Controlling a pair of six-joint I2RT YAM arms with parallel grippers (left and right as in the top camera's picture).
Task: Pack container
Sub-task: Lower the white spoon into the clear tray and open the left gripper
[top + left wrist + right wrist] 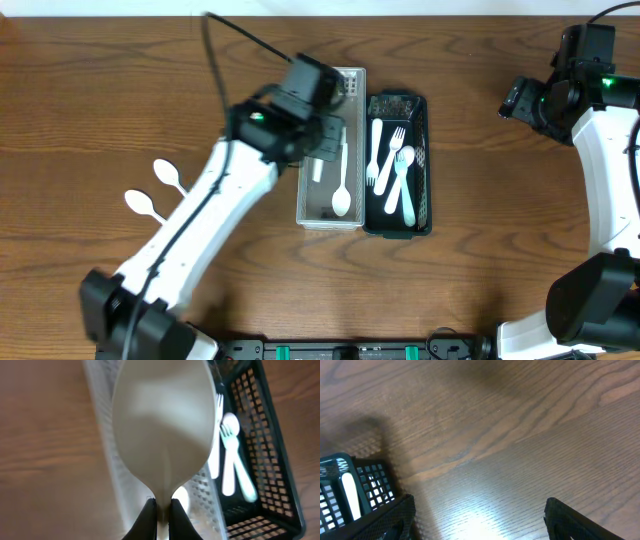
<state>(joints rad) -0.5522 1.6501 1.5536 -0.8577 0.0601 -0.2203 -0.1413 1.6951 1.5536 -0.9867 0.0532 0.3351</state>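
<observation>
Left gripper [162,505], jaws shut on the narrow neck of a white spoon [162,425], with the bowl projecting forward past the fingertips [148,510] and filling most of the left wrist view. The grip at the neck left the bowl free and in line with the long axis of the white basket [303,205] below it, a pose that appeared suited to lowering the spoon in lengthwise. One lying spoon [341,195] was already in that basket. Just beside it, side wall against side wall, stood the black basket [425,160], holding pale forks [395,165] and similar pieces, with a white spoon among them. Two loose spoons [155,190] lay on the table to the left, well apart from both baskets and not yet packed. The right gripper [475,525] hung with its jaws wide apart and nothing between them, near the right edge and clear of the work. The table [480,250] was dark, strongly grained wood with a soft sheen; beyond its far edge only a thin pale strip showed.
</observation>
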